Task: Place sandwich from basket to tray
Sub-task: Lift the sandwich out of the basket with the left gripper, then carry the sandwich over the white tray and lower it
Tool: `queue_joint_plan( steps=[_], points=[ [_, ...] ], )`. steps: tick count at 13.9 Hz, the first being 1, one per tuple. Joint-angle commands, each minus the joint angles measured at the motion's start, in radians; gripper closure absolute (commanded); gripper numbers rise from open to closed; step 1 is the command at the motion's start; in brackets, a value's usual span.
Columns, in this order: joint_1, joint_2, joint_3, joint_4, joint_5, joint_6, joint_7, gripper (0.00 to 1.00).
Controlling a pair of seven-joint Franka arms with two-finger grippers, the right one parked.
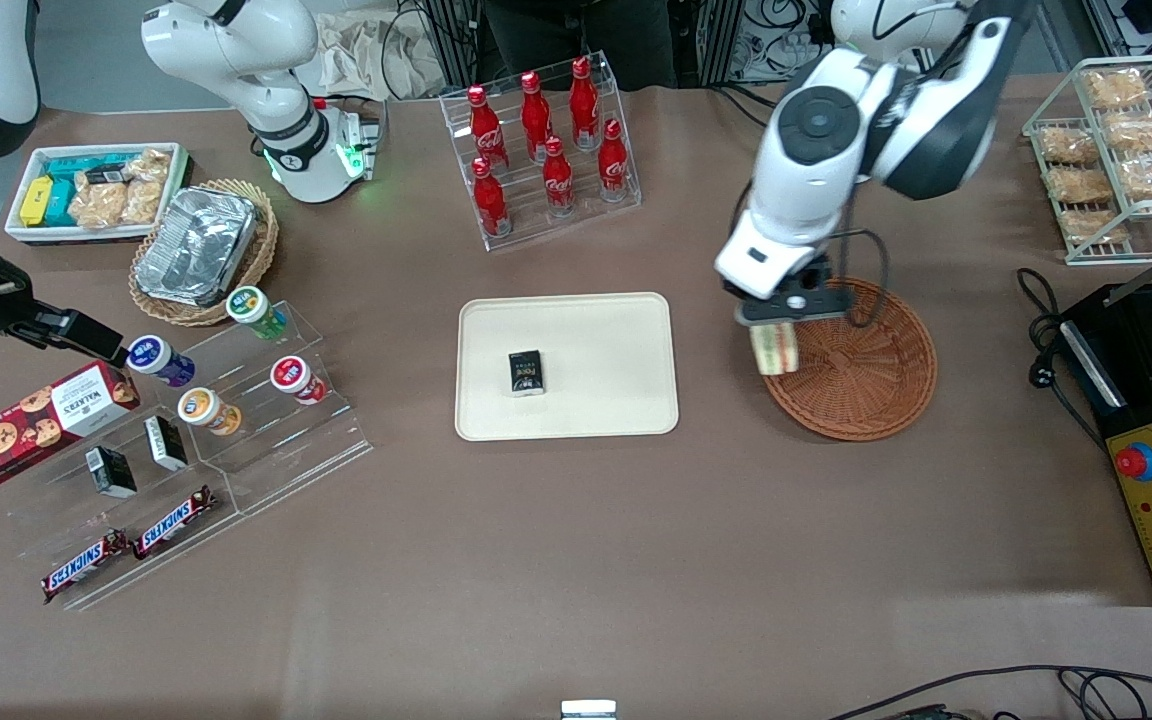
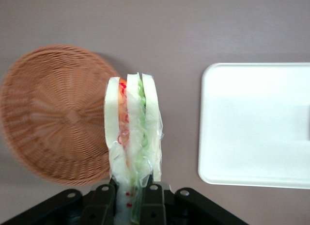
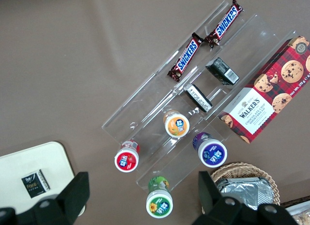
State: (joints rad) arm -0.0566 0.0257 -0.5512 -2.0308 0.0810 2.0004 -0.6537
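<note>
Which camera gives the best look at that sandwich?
The left wrist view: the sandwich, held by the gripper, shows its layers close up. The front view shows it small beneath the arm; the right wrist view misses it.

Sandwich (image 2: 133,133) sits in crinkly clear plastic film, gripper (image 2: 130,198) is matt black, basket (image 1: 861,365) rough woven wicker, tray (image 1: 566,365) smooth matt cream plastic.

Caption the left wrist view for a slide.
Left gripper shut on wrapped triangular white-bread sandwich, between round reddish-brown wicker basket and flat cream rectangular tray.
</note>
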Motion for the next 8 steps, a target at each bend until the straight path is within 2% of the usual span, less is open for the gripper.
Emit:
queue_joint_plan(
  steps=[1, 6, 8],
  points=[
    [-0.057, 0.066, 0.004, -0.02, -0.015, 0.122, -0.001, 1.0],
    [-0.118, 0.154, 0.007, -0.162, -0.015, 0.459, -0.029, 1.0],
    [-0.144, 0.207, 0.01, -0.177, 0.006, 0.55, -0.066, 1.0]
  ],
)
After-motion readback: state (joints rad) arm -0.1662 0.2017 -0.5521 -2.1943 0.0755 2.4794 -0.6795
